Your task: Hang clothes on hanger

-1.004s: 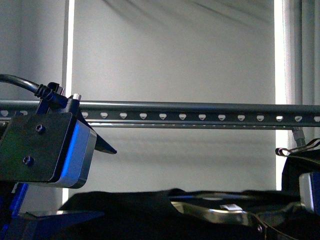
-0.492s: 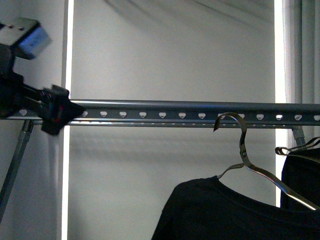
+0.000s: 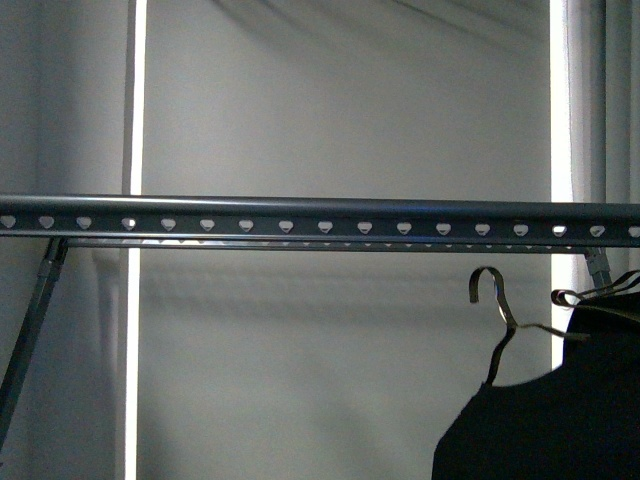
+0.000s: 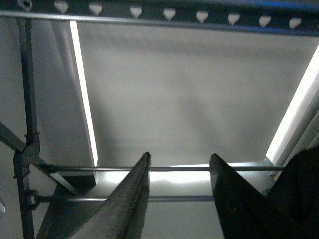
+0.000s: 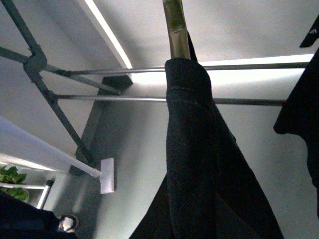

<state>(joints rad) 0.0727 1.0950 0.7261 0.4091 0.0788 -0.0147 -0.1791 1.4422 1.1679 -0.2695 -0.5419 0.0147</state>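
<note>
Black short-sleeved T-shirt (image 3: 540, 430) draped on a silver metal hanger (image 5: 175, 25), low at the right, its hook below the grey perforated rail (image 3: 320, 215) and not touching it. Left gripper (image 4: 180, 156) jaws apart, empty; right gripper's jaws unseen.

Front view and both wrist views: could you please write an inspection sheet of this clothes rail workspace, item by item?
Surface: no table seen; a grey perforated metal rail runs across.
Job's things: black T-shirt sits on a metal-hooked hanger; the hook is below the rail, not on it.
Clutter: another dark garment on its own hanger, far right.
Grippers: left claw open and empty; right claw not seen.
Cables: nothing seen.
Surroundings: pale wall with bright vertical strips; green plant in the right wrist view.
</note>
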